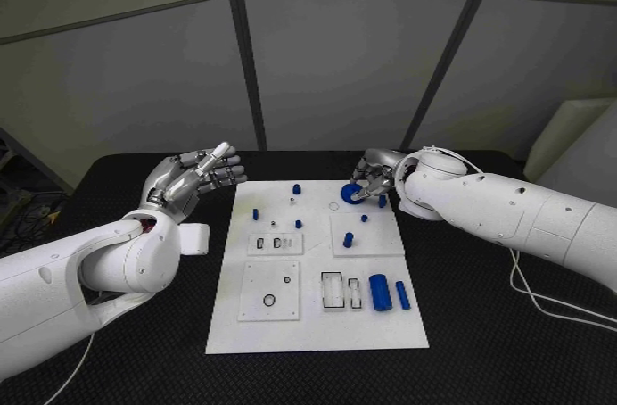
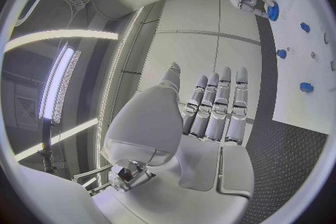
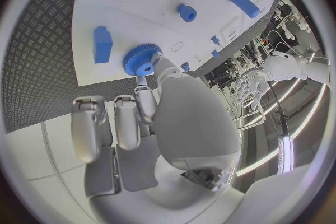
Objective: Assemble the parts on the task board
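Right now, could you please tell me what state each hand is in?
Left hand: open, fingers apart, holding nothing, raised beside the white board.
Right hand: holding the blue gear at the board's far end.

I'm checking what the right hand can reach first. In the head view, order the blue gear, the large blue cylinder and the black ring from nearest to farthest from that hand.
1. Blue gear: at the fingers of the right hand, far end of the board.
2. Large blue cylinder: near end, right side.
3. Black ring: near end, left side.
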